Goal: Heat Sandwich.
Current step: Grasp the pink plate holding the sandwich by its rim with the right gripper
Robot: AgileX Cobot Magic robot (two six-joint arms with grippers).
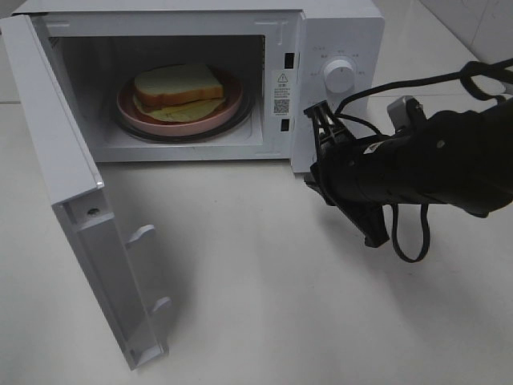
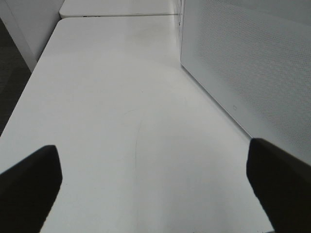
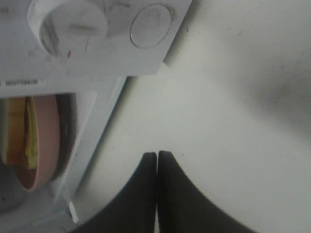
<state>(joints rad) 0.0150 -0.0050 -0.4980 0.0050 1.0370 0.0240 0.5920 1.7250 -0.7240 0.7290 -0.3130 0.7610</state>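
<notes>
Pale white-bread sandwich [image 1: 178, 84] with yellow-green filling, flat on pink plate [image 1: 236, 101] inside open microwave [image 1: 345, 32] at bench's [image 1: 280, 289] far edge.

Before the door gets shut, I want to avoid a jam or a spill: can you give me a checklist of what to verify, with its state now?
1. The sandwich sits on the pink plate inside the microwave: ok.
2. The door is wide open, nothing sticking out of the cavity: ok.
3. The right tool is shut, holding nothing: ok.
4. The left tool is open, holding nothing: ok.
5. The right arm clear of the door's swing: cannot tell; it hangs close before the dial.
</notes>
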